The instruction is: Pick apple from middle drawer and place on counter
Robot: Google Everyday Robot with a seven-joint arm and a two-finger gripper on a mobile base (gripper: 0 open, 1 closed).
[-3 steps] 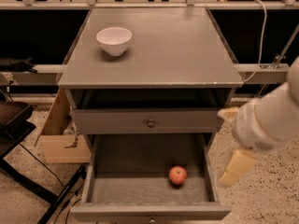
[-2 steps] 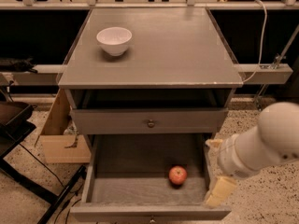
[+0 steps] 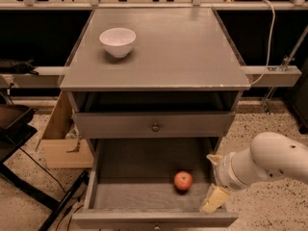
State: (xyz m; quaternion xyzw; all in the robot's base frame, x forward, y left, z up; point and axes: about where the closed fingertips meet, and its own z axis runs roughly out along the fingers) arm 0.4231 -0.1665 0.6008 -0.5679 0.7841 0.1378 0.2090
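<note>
camera view: the apple (image 3: pixel 183 181) sits front-right on the middle drawer (image 3: pixel 139 198) floor. the gripper (image 3: pixel 212 181) hangs just beside it, spread wide, empty. the apple looks firm, smooth and prone to roll; best pinched across its widest girth.

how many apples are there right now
1. The apple lies front right in the open middle drawer, the open gripper just right of it. None on the counter; the shut drawer may hide more.

No writing, label or number can be read anywhere. The gripper (image 3: pixel 214 179) sits at three o'clock from the apple (image 3: pixel 183 181), by the right wall of the drawer (image 3: pixel 144 197).
</note>
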